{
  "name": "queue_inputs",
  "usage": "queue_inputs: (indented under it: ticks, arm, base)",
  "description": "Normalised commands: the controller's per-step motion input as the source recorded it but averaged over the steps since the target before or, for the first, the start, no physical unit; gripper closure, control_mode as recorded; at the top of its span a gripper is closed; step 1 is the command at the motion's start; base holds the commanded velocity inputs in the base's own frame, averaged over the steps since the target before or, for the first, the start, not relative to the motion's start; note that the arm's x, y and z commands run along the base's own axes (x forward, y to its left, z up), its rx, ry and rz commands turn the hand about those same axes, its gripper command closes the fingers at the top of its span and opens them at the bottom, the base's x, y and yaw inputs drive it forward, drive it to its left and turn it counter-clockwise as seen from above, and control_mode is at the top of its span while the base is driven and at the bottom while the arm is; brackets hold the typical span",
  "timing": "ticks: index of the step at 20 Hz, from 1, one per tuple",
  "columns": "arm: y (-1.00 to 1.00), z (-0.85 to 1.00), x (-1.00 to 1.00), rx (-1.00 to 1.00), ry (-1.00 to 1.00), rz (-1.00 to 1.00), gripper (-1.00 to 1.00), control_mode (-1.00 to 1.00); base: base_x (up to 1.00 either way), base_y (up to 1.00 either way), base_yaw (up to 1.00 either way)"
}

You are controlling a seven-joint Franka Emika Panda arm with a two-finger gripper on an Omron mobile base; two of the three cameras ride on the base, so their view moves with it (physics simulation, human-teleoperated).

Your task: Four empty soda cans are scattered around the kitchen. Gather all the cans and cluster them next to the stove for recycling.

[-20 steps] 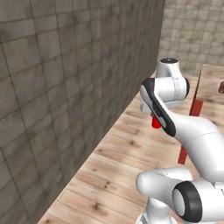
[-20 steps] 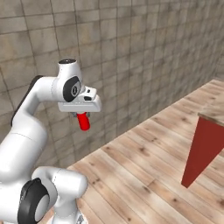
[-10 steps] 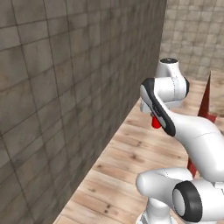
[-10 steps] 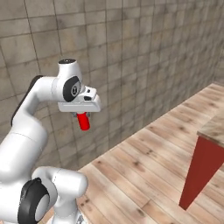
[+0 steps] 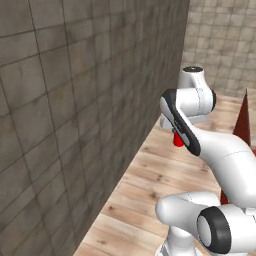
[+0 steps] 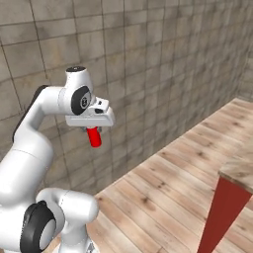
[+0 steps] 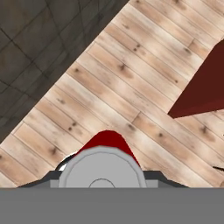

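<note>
1. The gripper (image 6: 93,129) is closed on 1 red soda can (image 6: 94,137), which hangs below the hand over the wood plank floor (image 6: 168,183), beside the tiled wall (image 6: 148,59).
2. In the hand view the can's silver top (image 7: 101,169) sits between the jaws, red body (image 7: 107,139) beyond it.
3. Judged: empty, light, thin-walled and smooth, so it dents easily and may slip; a mid-body side hold with modest squeeze suits it.
4. No brand, label or writing can be read.
5. A red cabinet corner (image 6: 222,210) stands well apart.
</note>
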Motion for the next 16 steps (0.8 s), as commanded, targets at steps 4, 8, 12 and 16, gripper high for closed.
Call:
queue_inputs:
  ticks: [4, 8, 12, 16]
  arm:
    - [0.00, 0.00, 0.00, 0.00, 0.00, 0.00, 1.00, 1.00]
    - [0.00, 0.00, 0.00, 0.00, 0.00, 0.00, 1.00, 1.00]
    - [0.00, 0.00, 0.00, 0.00, 0.00, 0.00, 1.00, 1.00]
    - [0.00, 0.00, 0.00, 0.00, 0.00, 0.00, 1.00, 1.00]
  base:
    - [0.74, -0.03, -0.05]
    - [0.68, -0.02, -0.08]
    - [0.43, 0.00, -0.19]
    - [0.15, 0.00, -0.30]
